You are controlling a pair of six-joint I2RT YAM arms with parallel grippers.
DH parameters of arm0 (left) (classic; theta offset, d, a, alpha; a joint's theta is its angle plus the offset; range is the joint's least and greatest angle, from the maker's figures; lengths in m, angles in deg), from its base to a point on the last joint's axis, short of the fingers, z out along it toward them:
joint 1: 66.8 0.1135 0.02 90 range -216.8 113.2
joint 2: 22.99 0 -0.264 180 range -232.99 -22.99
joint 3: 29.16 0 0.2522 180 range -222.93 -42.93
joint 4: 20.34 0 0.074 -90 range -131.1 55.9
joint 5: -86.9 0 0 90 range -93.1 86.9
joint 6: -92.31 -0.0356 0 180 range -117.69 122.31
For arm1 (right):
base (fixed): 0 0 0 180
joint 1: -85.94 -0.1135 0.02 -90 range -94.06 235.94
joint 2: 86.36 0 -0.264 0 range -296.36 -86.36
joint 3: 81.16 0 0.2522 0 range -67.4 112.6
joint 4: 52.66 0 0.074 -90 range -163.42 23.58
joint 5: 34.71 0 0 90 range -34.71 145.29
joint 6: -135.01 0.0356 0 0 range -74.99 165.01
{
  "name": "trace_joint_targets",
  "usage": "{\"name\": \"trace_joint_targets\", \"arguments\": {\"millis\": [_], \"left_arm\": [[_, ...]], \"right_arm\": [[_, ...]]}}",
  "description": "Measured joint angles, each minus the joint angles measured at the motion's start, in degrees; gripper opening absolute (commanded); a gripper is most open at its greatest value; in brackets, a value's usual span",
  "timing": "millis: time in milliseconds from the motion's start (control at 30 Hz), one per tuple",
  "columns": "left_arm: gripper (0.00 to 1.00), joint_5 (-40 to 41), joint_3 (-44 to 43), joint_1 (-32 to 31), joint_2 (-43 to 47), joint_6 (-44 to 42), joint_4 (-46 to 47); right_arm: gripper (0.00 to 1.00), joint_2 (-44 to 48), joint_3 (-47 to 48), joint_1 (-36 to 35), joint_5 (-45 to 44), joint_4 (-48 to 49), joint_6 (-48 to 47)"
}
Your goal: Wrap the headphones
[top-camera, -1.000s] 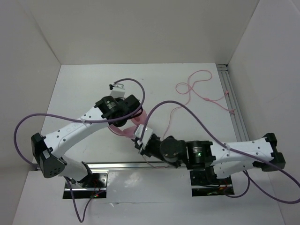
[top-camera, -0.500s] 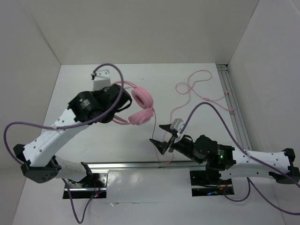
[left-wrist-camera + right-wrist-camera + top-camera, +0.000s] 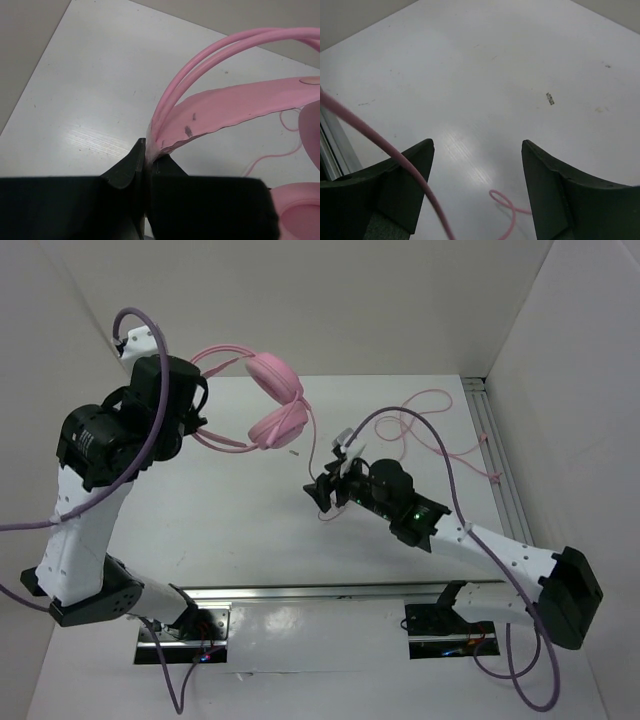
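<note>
The pink headphones (image 3: 272,400) hang in the air over the table's back left, both earcups close together. My left gripper (image 3: 198,405) is shut on their thin headband (image 3: 225,55) and the flat strap (image 3: 240,107) under it; one earcup (image 3: 300,217) shows low on the right. The thin pink cord (image 3: 311,445) drops from the earcups toward my right gripper (image 3: 324,496), then loops across the back right (image 3: 430,430). My right gripper (image 3: 477,145) is open well above the table. The cord (image 3: 395,155) passes in front of its left finger, and a small cord loop (image 3: 505,200) lies below the gap.
An aluminium rail (image 3: 497,455) runs along the table's right edge and another (image 3: 320,592) along the front by the arm bases. White walls close in the left, back and right. Thick purple robot cables (image 3: 420,420) arc over both arms.
My left arm has lifted the headphones up and toward the back left. My right gripper has opened and moved from the front edge out to the middle of the table beside the hanging cord.
</note>
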Motion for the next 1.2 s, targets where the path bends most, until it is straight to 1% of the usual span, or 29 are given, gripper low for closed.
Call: {"name": "trace_joint_targets", "arguments": {"millis": [33,67,100,133,167,233,267,400,500,633,767,900,967,1000,1100,1200], "left_arm": [[0.00,-1.07,0.00,1.16,-0.11,-0.74,-0.04],[0.00,-1.97,0.04,2.23,-0.15,-1.38,0.00],[0.00,-2.93,0.15,3.30,-0.22,-1.88,0.00],[0.00,-3.87,0.31,4.28,-0.24,-2.54,0.04],[0.00,-5.20,0.35,5.42,-0.24,-2.95,0.07],[0.00,-6.69,0.35,7.23,-0.24,-3.32,0.11],[0.00,-7.61,0.35,8.39,-0.24,-3.82,0.26],[0.00,-9.33,0.39,12.92,-0.28,-4.35,0.68],[0.00,-9.18,1.88,16.39,-0.42,-4.52,0.83],[0.00,-8.00,4.63,19.85,-2.23,-4.35,-0.11],[0.00,-6.67,8.44,20.20,-3.98,-4.09,-0.39],[0.00,-5.44,10.21,19.39,-4.72,-4.07,-1.18],[0.00,-5.51,10.27,19.34,-5.16,-4.04,-1.75],[0.00,-5.86,10.27,19.47,-5.40,-4.07,-1.90],[0.00,-7.45,10.58,20.00,-5.55,-4.20,-2.03],[0.00,-9.84,10.36,21.73,-5.53,-4.42,-1.99]], "right_arm": [[0.74,-1.42,0.55,2.16,2.62,0.70,0.72],[0.68,-2.89,1.20,3.96,4.68,1.55,1.53],[0.59,-4.09,1.70,4.87,6.43,2.27,2.01],[0.44,-5.22,2.21,5.33,8.11,3.06,2.45],[0.20,-6.21,2.60,5.44,9.62,3.76,2.78],[0.04,-7.78,2.86,5.46,12.33,5.57,4.22],[0.01,-8.39,2.84,5.46,13.46,6.45,4.44],[0.00,-9.25,1.90,5.14,15.26,9.29,6.29],[0.00,-8.22,0.44,2.78,11.41,9.99,6.62],[0.00,-3.58,-1.38,-4.31,1.27,8.81,6.38],[0.00,0.24,0.11,-11.80,-11.30,4.33,4.74],[0.01,-1.09,6.25,-19.04,-19.52,-4.50,1.66],[0.03,-2.21,8.37,-21.59,-22.32,-7.02,0.20],[0.03,-2.45,8.61,-22.38,-23.21,-7.48,-0.39],[0.08,-2.25,6.80,-22.49,-23.63,-7.21,-1.49],[0.13,-0.42,-0.17,-18.84,-17.55,-2.99,-1.42]]}}
